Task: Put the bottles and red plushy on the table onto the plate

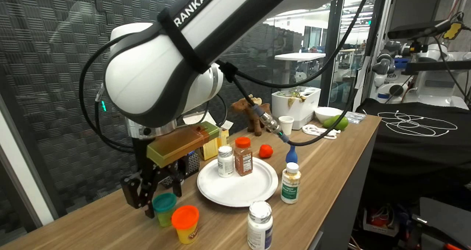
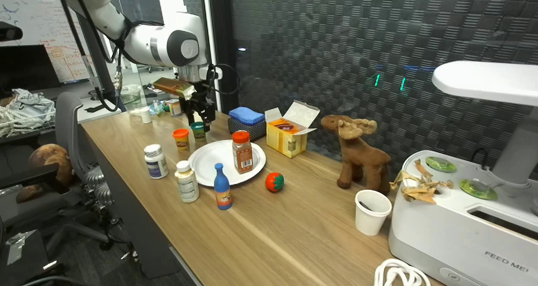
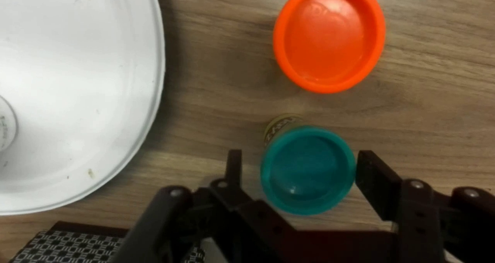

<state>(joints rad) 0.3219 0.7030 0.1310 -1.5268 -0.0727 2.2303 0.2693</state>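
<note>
In the wrist view, the claw [image 3: 298, 156], fingers parted wide, straddles one of two tubs [image 3: 308, 172], ungripped. In an exterior view, one plate [image 1: 239, 192] beside it bears two bottles [image 1: 225, 162]. In an exterior view, three more bottles [image 2: 187, 185] and one red plushy [image 2: 274, 182] stand apart from the claw.

We read "RANKA" on arm [image 1: 211, 33] above pincer [image 1: 163, 203]; "Play-Doh", orange-lidded tub [image 2: 181, 141] beside it; "FEED ME!", planter [image 2: 462, 218] well away.

Fingers [image 1: 177, 186] stand parted, one each side of teal-lidded tub [image 1: 164, 210]. White bottle [image 1: 225, 162] and orange-capped jar [image 1: 243, 158] sit upright on plate [image 1: 235, 195]; red plushy [image 1: 265, 151] lies on surface [image 1: 327, 161] near plate's far rim.
</note>
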